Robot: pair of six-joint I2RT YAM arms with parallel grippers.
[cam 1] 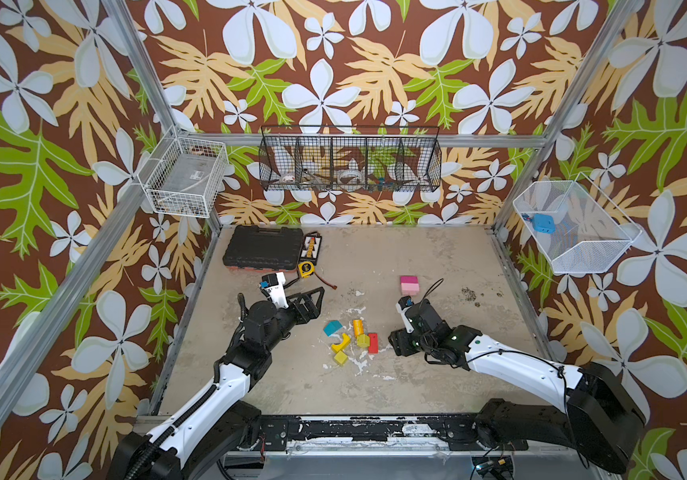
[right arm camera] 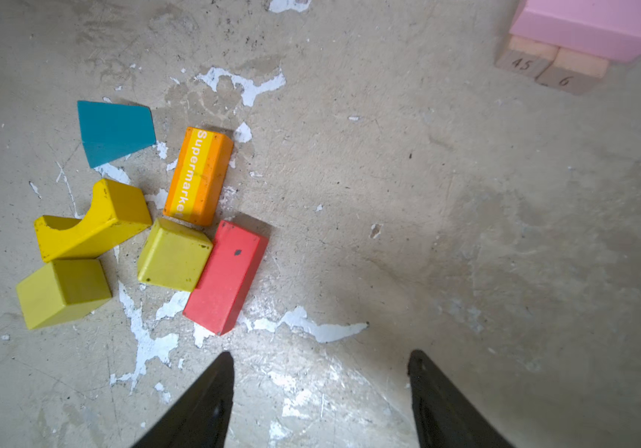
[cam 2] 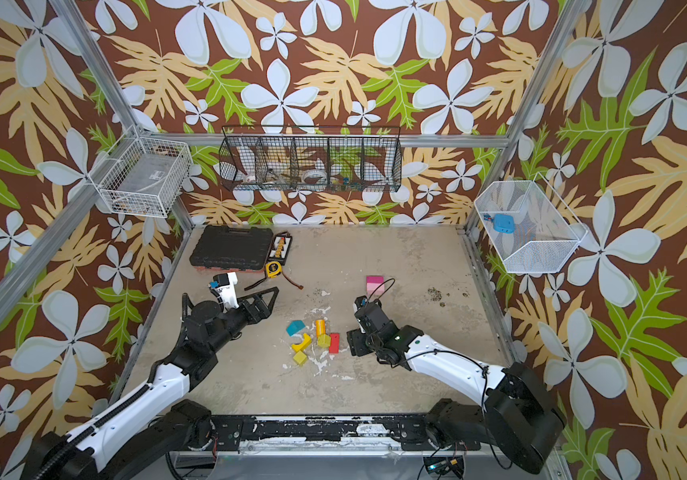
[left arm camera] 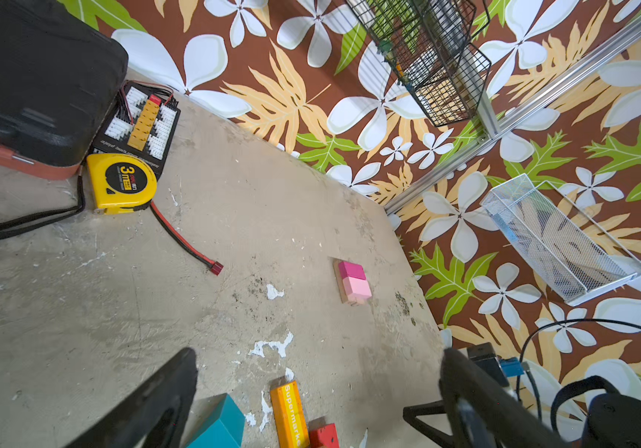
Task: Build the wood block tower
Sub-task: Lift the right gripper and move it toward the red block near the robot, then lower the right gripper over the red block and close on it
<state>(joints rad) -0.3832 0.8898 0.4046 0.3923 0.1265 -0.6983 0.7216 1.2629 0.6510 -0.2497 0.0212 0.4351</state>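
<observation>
Right pincer [right arm camera: 319,352] released, empty, over bare worktop [right arm camera: 466,232]. The loose wood blocks sit just beside it toward the middle. Red brick [right arm camera: 226,277] closest, long axis roughly near-to-far; right arm nearer than left pincer [left arm camera: 319,353], also spread, empty. Matte chipped paint: lime cube [right arm camera: 173,254], yellow arch [right arm camera: 90,223], orange bar [right arm camera: 198,176], teal wedge [right arm camera: 115,132]. Farthest is the tower [cam 1: 409,285], pink on tan planks, probably two layers.

Pink block [right arm camera: 590,31] — cropped at the view's edge
</observation>
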